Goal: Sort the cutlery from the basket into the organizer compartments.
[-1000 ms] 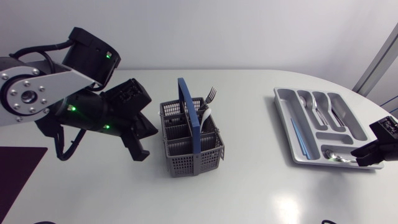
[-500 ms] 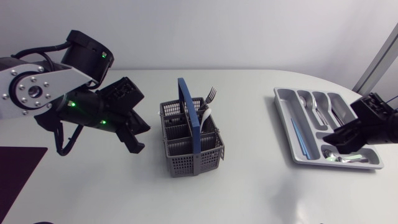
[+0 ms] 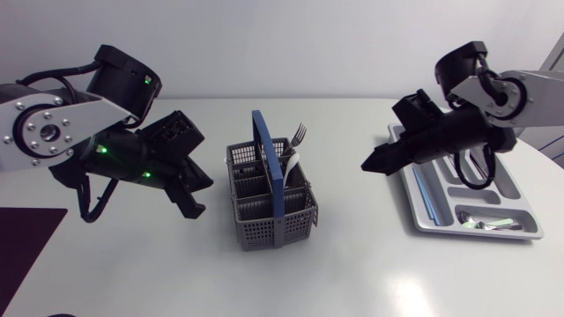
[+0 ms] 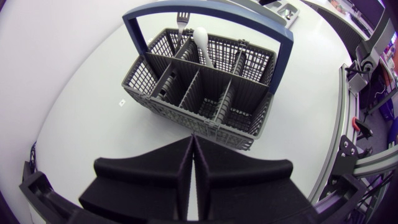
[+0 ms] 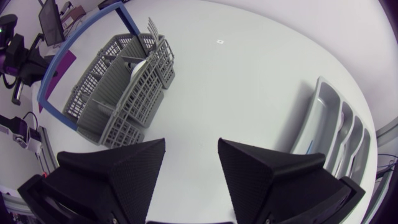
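The surface (image 3: 370,273) carries the organizer (image 3: 408,189) at its 3 o'clock edge and the basket (image 3: 275,231) at centre, well apart. My left gripper (image 3: 196,209), at the basket's 9 o'clock: fingers pressed together, empty. My right gripper (image 3: 368,165), at the organizer's 9 o'clock rim: fingers spread, empty.

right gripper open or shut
Open. In the right wrist view the right gripper has its two fingers well apart, with only bare table showing between them and nothing held.
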Controlling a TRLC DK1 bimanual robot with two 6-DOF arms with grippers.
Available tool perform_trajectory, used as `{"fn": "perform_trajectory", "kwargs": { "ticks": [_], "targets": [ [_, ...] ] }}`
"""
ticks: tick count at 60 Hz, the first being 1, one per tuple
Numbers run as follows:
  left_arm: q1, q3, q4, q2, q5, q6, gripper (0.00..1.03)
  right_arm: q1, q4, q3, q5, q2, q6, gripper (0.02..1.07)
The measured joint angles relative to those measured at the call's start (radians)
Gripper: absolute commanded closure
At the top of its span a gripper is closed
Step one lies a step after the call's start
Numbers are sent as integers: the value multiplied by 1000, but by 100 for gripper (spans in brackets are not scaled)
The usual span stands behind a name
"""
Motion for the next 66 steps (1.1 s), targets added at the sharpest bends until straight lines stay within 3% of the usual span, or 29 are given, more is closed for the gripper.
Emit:
{"fn": "perform_trajectory", "kwargs": {
  "ticks": [10, 32, 43, 66],
  "targets": [
    [0, -12, 14, -8, 0, 0, 100, 71, 1, 110, -10, 112, 103, 44],
    [-1, -27, 30, -11, 0, 0, 100, 141, 3, 325, -170, 333, 283, 45],
    [-22, -46, 69, -20, 0, 0, 100, 147, -1, 415, -232, 438, 347, 61],
    [-34, -69, 96, -27, 112, 13, 100, 173, -28, 471, -283, 519, 412, 65]
  ]
}}
